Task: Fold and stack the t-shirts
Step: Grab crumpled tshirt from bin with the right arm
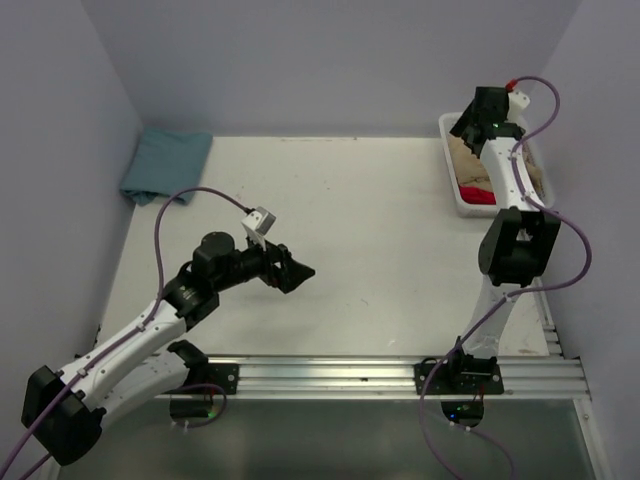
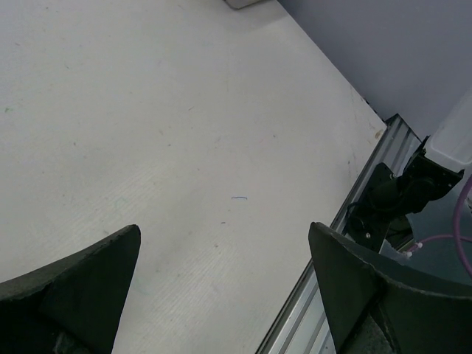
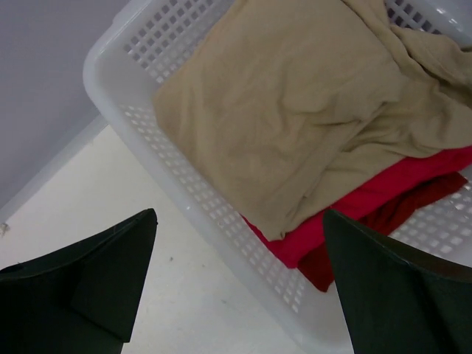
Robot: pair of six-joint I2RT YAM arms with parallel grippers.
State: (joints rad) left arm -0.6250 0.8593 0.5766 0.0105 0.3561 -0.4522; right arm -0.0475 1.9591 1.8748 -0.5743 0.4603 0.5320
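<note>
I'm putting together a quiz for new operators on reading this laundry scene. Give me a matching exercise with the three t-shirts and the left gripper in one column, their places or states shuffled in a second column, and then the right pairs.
Column one
1. teal t-shirt
2. tan t-shirt
3. red t-shirt
4. left gripper

Column two
A. open, above bare table
B. on top in the white basket
C. lying at the table's far left corner
D. in the basket, partly under another shirt

Pairs: 1-C, 2-B, 3-D, 4-A
</note>
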